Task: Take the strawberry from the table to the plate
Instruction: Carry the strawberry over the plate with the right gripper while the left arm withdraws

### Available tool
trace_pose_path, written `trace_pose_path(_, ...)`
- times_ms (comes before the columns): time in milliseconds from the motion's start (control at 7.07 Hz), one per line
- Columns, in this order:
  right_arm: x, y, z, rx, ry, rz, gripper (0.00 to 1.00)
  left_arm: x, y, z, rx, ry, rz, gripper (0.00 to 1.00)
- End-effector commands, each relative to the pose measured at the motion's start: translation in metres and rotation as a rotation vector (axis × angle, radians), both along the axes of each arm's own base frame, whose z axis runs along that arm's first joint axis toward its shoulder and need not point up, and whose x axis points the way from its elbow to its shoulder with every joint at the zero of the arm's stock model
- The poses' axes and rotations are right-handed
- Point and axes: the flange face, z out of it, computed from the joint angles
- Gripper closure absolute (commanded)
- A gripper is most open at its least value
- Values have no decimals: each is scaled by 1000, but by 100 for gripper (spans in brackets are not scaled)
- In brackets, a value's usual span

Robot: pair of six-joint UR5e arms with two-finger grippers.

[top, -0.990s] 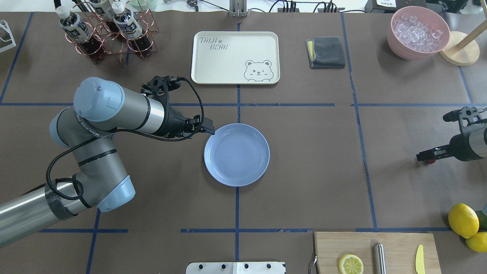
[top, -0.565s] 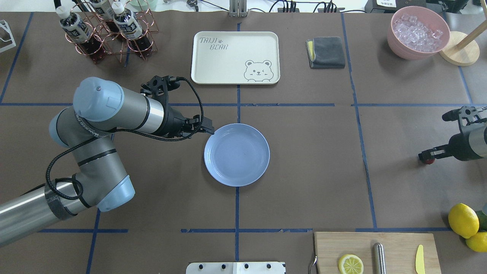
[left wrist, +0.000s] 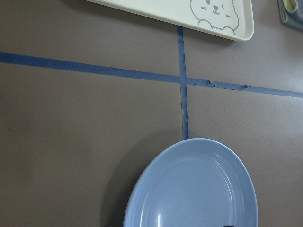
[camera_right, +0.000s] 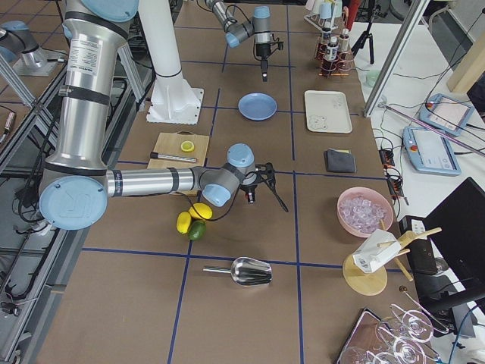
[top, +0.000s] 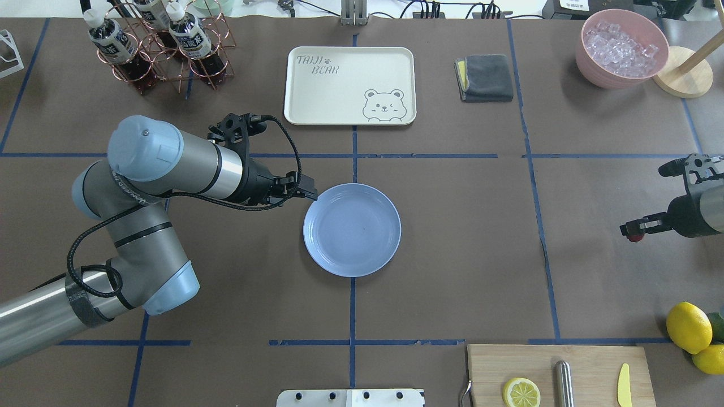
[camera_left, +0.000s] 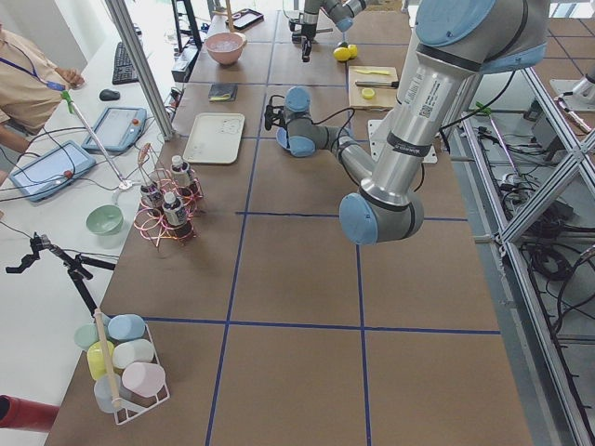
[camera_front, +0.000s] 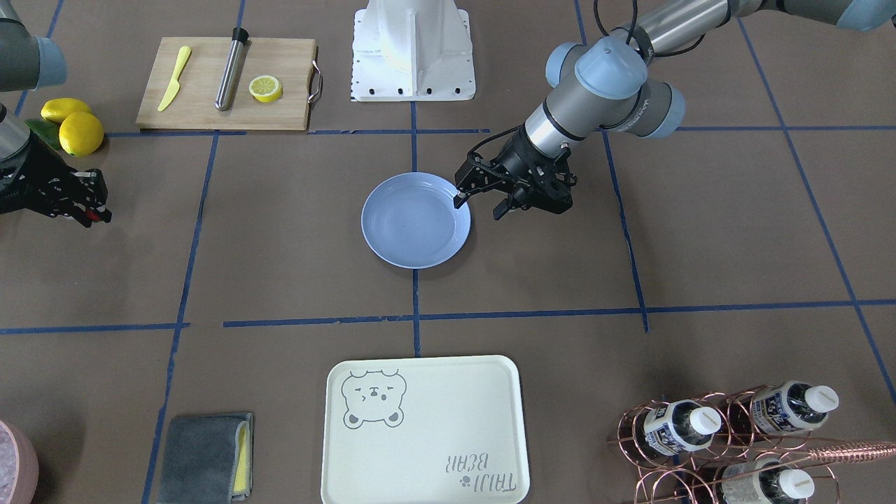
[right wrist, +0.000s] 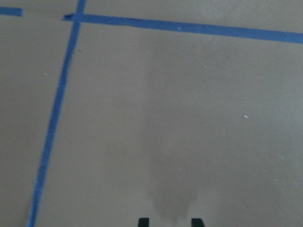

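Brown table (top: 452, 254) bears blue plate (top: 352, 229), left end effector (camera_front: 479, 208) at its rim.

The tiny dark-red, bumpy strawberry (top: 634, 238) is seen only as a red speck at the tip of the right gripper (top: 628, 232). It is clamped between the jaws, above the brown paper-covered bench (top: 452, 226). In the soft right wrist view the jaws are cut off by the lower edge, with only two dark fingertips (right wrist: 143, 222) shown and the berry hidden. The round, glossy light-blue plate (left wrist: 189, 189) is cropped by the left wrist view's lower edge, and the pink bowl of ice (camera_front: 29, 472) by the front view's corner.
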Motion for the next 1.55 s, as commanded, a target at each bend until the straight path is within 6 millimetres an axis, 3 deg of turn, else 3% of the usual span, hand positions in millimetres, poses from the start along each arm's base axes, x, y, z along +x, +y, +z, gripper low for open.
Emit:
trace_pose_path(0,-29,-26,-67,-66,-114,91,100,-23,11,2,10,14,-8,17)
trace_pose_path(283,-108,-50,-162,-177,-221,168,100,-50,-2,-3,24,22,-47,17)
trace_pose_path(424,-159,-49,-210,-218,-225,194,100,-61,-12,6,33,5,-67,17)
trace_pose_path(707,-258,-22,-306,-273,-202,230,100,-91,-26,41,143,-73,-71,17)
trace_pose_path(848,-291,-15,-341,-316,-199,268,100,-124,-31,68,192,-122,-82,17)
trace_pose_path(990,-325,-20,-359,-322,-192,292,100,-158,-23,96,229,-156,-42,17)
trace_pose_path(1131,-359,-27,-363,-354,-171,325,100,-205,-24,115,243,-177,-46,17)
trace_pose_path(1272,-382,-12,-354,-340,-142,325,100,-237,-23,123,233,-167,-36,17)
trace_pose_path(1414,-395,-3,-348,-331,-125,326,100,-250,-28,125,228,-167,-49,17)
